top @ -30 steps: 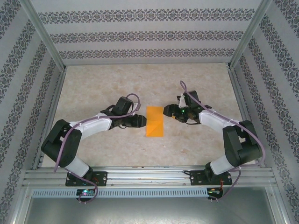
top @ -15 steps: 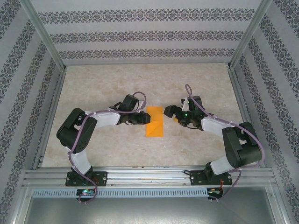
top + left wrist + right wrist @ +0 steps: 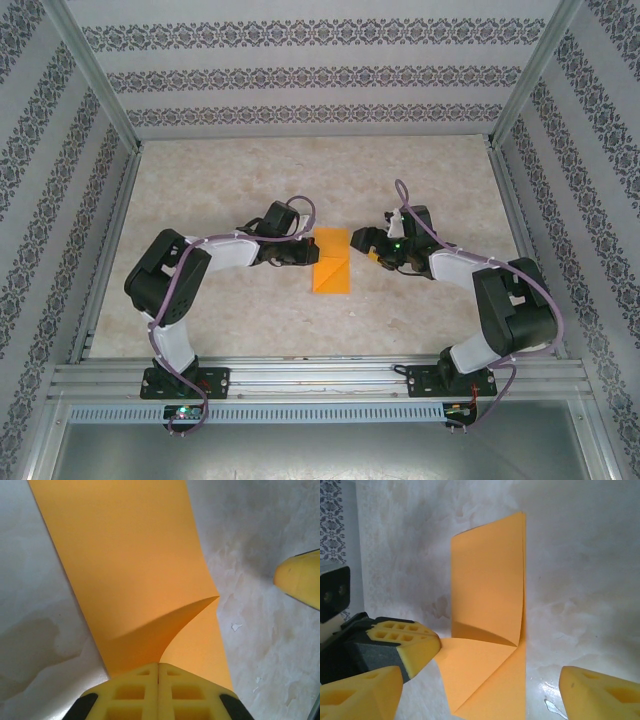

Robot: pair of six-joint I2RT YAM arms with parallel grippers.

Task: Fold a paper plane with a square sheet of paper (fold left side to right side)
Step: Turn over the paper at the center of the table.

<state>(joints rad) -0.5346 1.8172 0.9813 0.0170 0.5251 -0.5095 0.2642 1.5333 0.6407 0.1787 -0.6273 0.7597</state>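
The paper (image 3: 332, 261) lies near the middle of the surface (image 3: 300, 180), between the two arms. From the top view it reads as a narrow orange rectangle with its long side running away from the arm bases. The half nearer the bases shows a diagonal line across it. The left end effector (image 3: 306, 257) sits at the paper's left edge, about midway along its length, in contact with it. In the left wrist view its two yellow fingers (image 3: 131, 690) are pressed together with no gap between them. The paper's edge runs into the seam where they meet, so the paper is pinched. From that pinch a layer of the paper lifts off the sheet beneath in a curved flap, casting a shadow under it. The rest of the sheet lies flat on the surface beyond. The right end effector (image 3: 362, 243) stands just beside the paper's right edge, near its far half, and appears clear of it. In the right wrist view its fingers (image 3: 600, 692) are spread wide, one at each lower corner of the frame, with nothing held between them. The same view shows the paper directly ahead. Its upper layer is bowed upward along a fold and a triangular portion lies flat on the near side. Whether the lifted layer is creased or merely bent cannot be told.
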